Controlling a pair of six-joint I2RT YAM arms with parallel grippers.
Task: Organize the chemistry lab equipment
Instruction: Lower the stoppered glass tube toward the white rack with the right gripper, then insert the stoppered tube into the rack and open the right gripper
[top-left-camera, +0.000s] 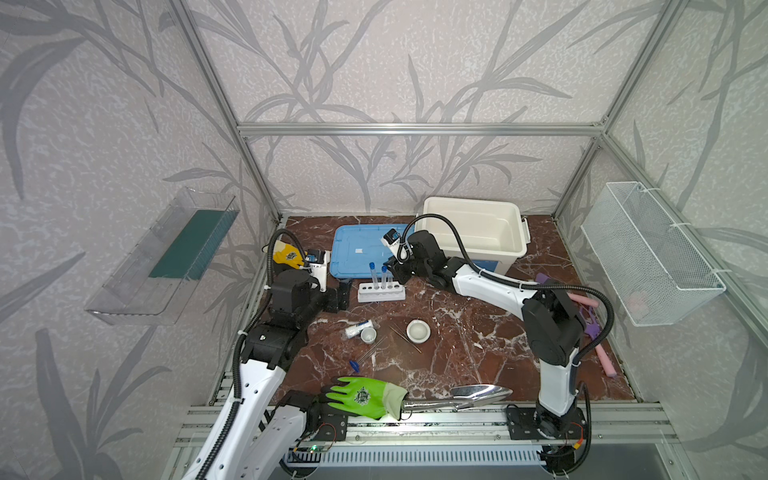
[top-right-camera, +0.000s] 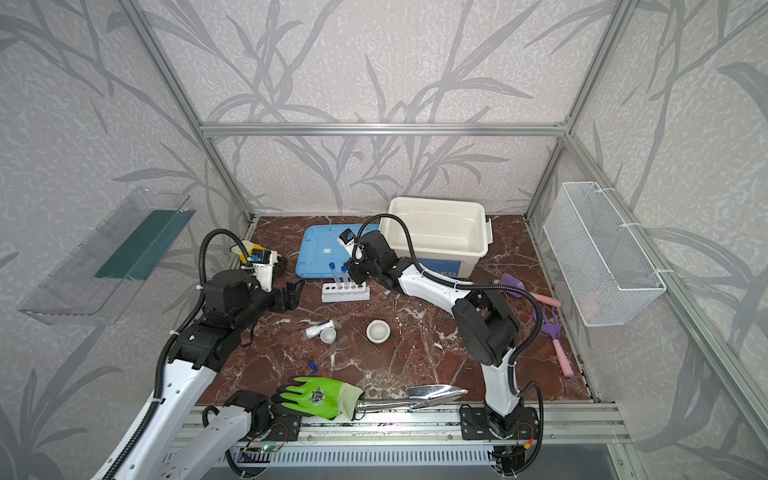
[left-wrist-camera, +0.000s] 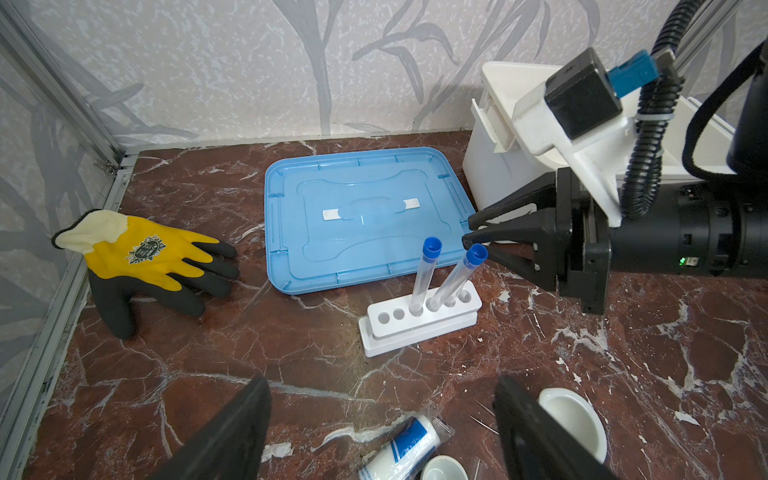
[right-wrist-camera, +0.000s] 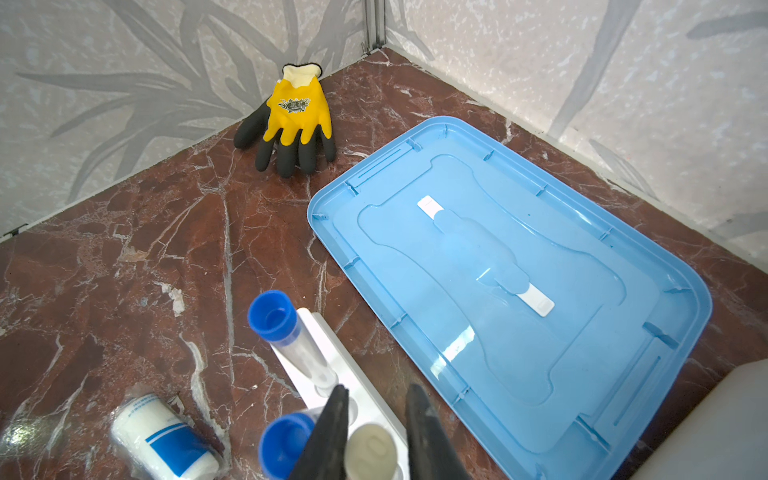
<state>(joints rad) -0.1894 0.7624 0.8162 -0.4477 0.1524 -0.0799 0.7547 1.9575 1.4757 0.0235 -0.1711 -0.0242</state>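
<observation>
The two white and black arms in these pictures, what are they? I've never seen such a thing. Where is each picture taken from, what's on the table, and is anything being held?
They are two robot arms mounted at the table's front edge, each ending in a two-fingered pincer. Two pictures look down on the whole scene; the other two come from a camera on each arm's wrist. On the table: a white rack with two blue-capped tubes, a small white bowl, a cup, a wrapped white roll, thin tweezers, a green glove, a yellow glove, a metal trowel, a blue lid and a white bin. The left pincer is wide open and holds nothing. The right pincer straddles a pale-capped tube at the rack; whether it grips it, the pictures do not show.
</observation>
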